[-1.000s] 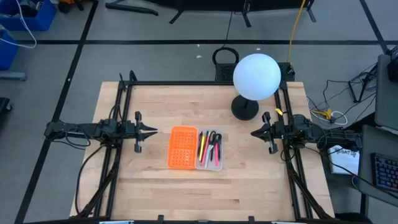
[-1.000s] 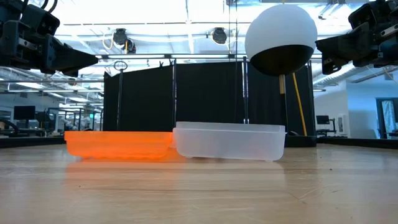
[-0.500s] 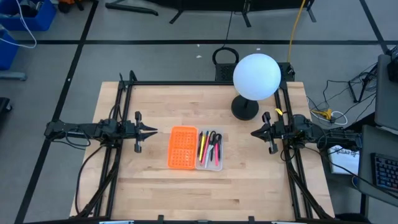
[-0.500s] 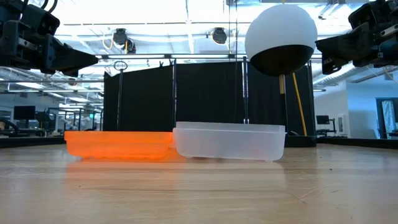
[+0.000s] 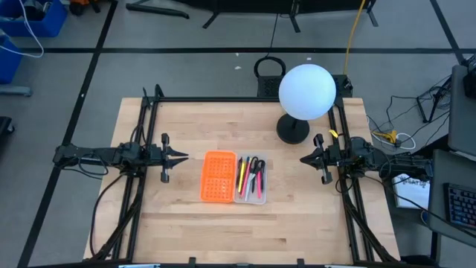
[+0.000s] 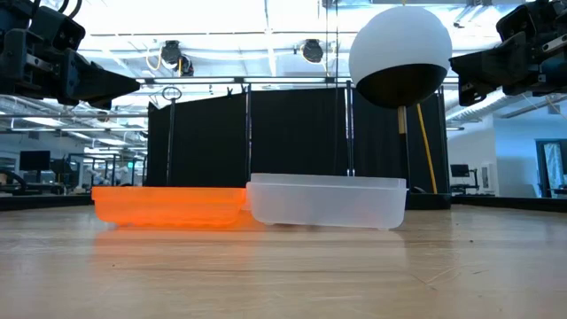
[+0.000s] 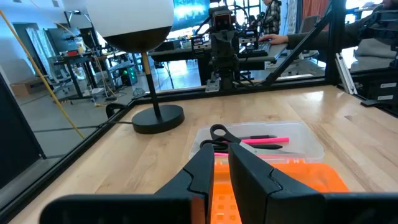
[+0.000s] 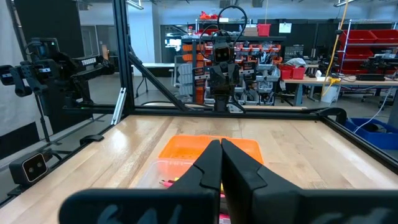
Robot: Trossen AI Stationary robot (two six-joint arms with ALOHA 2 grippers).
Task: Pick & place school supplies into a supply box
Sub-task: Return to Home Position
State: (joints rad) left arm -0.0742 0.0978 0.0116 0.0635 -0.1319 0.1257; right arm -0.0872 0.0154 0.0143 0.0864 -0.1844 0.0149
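**Work surface and what rests on it.** From my remote station I see a pale wooden table (image 5: 186, 223), rectangular, with bare wood over most of its top.

- **Supply box:** The supply box (image 6: 326, 204) lies near the middle, opened flat. Its clear tray (image 7: 308, 148) is toward the right arm. The orange perforated lid (image 5: 218, 176) is joined to the tray toward the left arm. The two halves sit edge to edge, both resting on the wood.
- **Lamp:** A lamp stands toward the far edge on the right arm's side, apart from the box. Its round black base (image 5: 290, 132) sits on the wood and carries a white globe (image 5: 306, 91).
- **Frame:** I note a black metal frame (image 5: 238, 99) along the far edge and down both sides.
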